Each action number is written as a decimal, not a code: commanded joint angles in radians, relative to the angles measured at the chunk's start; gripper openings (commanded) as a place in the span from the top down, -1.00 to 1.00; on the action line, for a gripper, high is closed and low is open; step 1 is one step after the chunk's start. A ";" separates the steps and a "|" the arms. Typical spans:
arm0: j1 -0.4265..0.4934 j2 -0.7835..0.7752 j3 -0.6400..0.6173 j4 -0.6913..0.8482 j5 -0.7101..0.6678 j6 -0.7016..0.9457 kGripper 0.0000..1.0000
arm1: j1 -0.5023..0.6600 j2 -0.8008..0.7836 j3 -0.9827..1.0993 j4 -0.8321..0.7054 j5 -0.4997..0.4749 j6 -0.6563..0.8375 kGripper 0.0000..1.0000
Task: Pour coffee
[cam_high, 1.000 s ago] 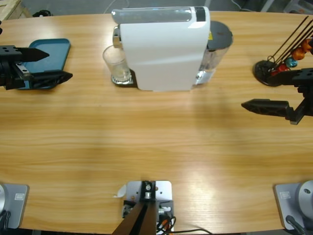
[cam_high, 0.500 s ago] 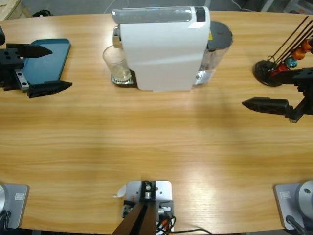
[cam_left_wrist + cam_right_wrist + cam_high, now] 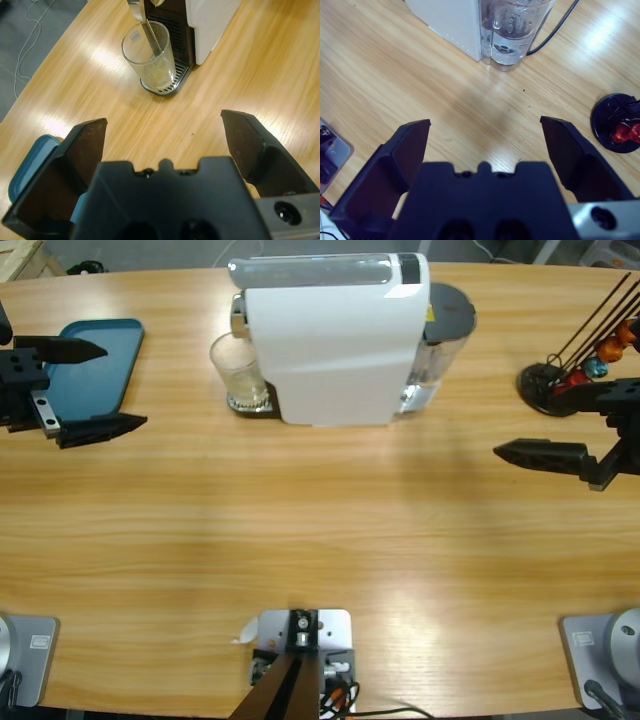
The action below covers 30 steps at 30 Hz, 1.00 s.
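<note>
A clear glass tumbler [image 3: 238, 372] [image 3: 150, 56] stands on the drip tray [image 3: 170, 89] under the spout of the white coffee machine [image 3: 335, 340] [image 3: 212, 20]. A little pale yellow coffee [image 3: 157, 77] lies at its bottom, and a thin amber line runs down from the spout into it. My left gripper [image 3: 100, 387] [image 3: 165, 132] is open at the table's left end, well short of the glass and pointing toward it. My right gripper [image 3: 540, 422] [image 3: 485, 132] is open at the right end, facing the machine's water tank [image 3: 512, 30], with nothing between its jaws.
A teal tray [image 3: 90, 365] [image 3: 27, 167] lies under the left gripper. A black capsule holder [image 3: 548, 388] [image 3: 617, 122] with orange, red and blue capsules stands at the far right, close to the right gripper. A cable [image 3: 555, 27] runs behind the machine.
The left gripper's jaws have spread wider and it has drawn back slightly toward the left edge. The right arm has barely moved.
</note>
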 commanded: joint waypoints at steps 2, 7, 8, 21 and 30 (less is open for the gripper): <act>0.023 0.016 0.042 -0.034 -0.040 0.036 -1.00 | -0.010 0.015 0.044 -0.019 -0.012 0.016 -1.00; 0.023 0.005 0.048 -0.037 -0.033 0.036 -1.00 | -0.009 0.018 0.045 -0.019 -0.031 0.018 -1.00; 0.024 -0.003 0.051 -0.037 -0.029 0.036 -1.00 | -0.009 0.018 0.044 -0.019 -0.036 0.018 -1.00; 0.024 -0.007 0.059 -0.037 -0.030 0.033 -1.00 | -0.007 0.020 0.045 -0.020 -0.033 0.018 -1.00; 0.013 0.018 0.059 -0.037 -0.041 0.027 -1.00 | -0.007 0.010 0.052 -0.027 -0.043 0.027 -1.00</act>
